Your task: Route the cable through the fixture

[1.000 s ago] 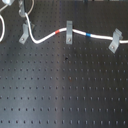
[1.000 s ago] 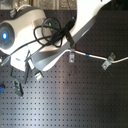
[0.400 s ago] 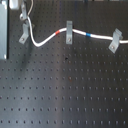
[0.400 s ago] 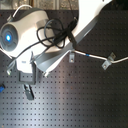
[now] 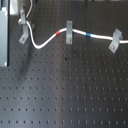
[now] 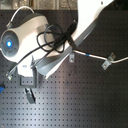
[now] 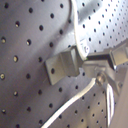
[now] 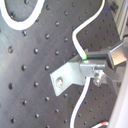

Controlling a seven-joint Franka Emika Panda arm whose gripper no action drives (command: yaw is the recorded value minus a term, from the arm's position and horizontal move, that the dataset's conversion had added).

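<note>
First exterior view: the cable (image 5: 47, 41) runs across the far side of the perforated table (image 5: 65, 95), past three metal clips (image 5: 68, 31) (red band beside the middle one). Both wrist views show the tool (image 8: 95, 70) pinching the cable at a bracket (image 8: 70, 76).

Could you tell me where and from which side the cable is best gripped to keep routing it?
Probably the green mark on the cable by the left clip in the first exterior view: the gripper already holds it there from above, fingers across it.
</note>
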